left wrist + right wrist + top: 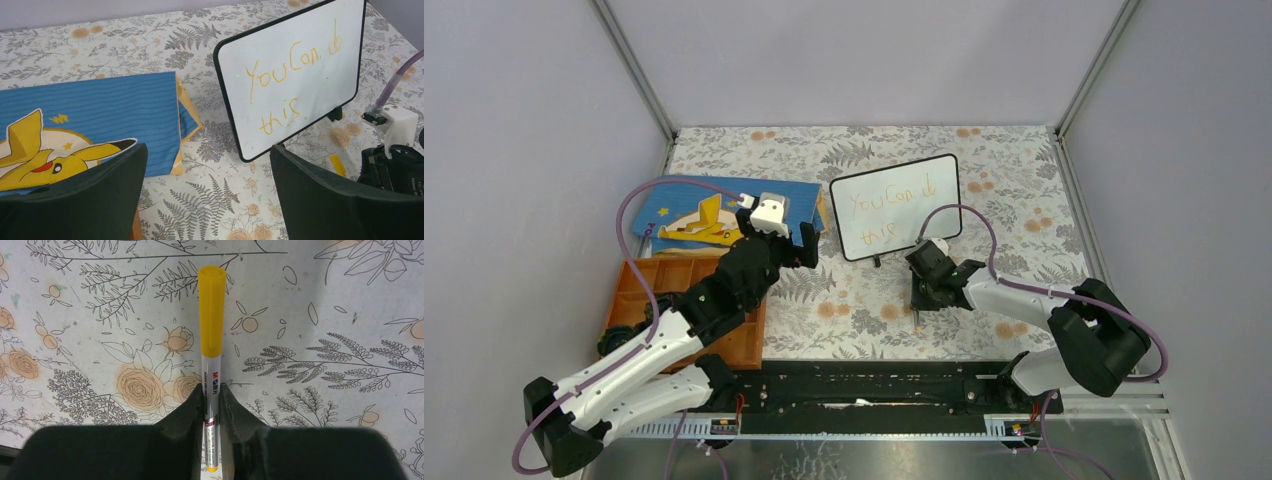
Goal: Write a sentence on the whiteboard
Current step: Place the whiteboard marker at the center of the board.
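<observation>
Top view: left arm (pixel 674 335) stretches over the orange tray (pixel 746 348), contents unclear. The right arm (pixel 1014 298) bends below the standing whiteboard (pixel 896 205), upper centre.
Left wrist: left jaws apart, the sentence (pixel 290 85) upper right.
Right wrist: right jaws clamped on a yellow-capped marker (pixel 212 330).

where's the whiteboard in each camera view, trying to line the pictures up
Top external: whiteboard upper centre, just right of the blue book.
Left wrist: whiteboard upper right, tilted, with the blue book to its left.
Right wrist: not in it; only the marker held in the right hand.
Shared landmark: the floral tablecloth shows in all three views.
</observation>
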You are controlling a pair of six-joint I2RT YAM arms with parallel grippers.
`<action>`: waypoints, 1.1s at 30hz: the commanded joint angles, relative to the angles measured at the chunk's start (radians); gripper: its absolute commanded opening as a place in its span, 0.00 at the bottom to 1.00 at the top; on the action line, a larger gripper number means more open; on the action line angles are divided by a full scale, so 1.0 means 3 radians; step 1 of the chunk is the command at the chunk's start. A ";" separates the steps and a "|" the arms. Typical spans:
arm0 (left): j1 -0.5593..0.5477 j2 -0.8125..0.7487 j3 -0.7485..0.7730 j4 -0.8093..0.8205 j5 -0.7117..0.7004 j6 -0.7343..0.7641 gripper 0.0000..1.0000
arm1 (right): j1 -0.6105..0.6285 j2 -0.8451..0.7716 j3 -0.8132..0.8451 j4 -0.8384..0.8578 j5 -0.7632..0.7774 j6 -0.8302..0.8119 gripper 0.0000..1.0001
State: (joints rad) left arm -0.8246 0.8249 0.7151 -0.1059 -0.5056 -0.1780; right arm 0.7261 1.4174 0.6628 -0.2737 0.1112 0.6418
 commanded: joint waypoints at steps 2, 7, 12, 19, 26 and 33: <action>-0.0032 -0.0010 -0.0041 0.0199 -0.0058 0.0072 0.99 | -0.0012 0.0077 -0.0176 -0.0090 0.0008 0.0023 0.19; -0.0038 -0.0009 -0.0037 0.0199 -0.0059 0.0067 0.99 | -0.0010 0.0045 -0.0235 -0.0050 0.0029 0.0076 0.24; -0.0043 -0.0015 -0.0036 0.0195 -0.0061 0.0061 0.99 | -0.0012 0.0046 -0.0246 -0.0044 0.0042 0.0100 0.27; -0.0048 -0.0012 -0.0035 0.0189 -0.0058 0.0067 0.99 | -0.0012 0.0041 -0.0256 -0.0039 0.0061 0.0095 0.28; -0.0053 0.0013 -0.0033 0.0195 -0.0056 0.0067 0.99 | -0.0012 0.0061 -0.0301 0.0003 0.0052 0.0095 0.27; -0.0058 0.0029 -0.0031 0.0188 -0.0058 0.0072 0.99 | -0.0012 0.0080 -0.0300 0.0026 0.0023 0.0065 0.25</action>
State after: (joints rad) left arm -0.8314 0.8330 0.7151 -0.1059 -0.5056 -0.1761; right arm 0.7254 1.3937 0.6239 -0.2062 0.1135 0.6632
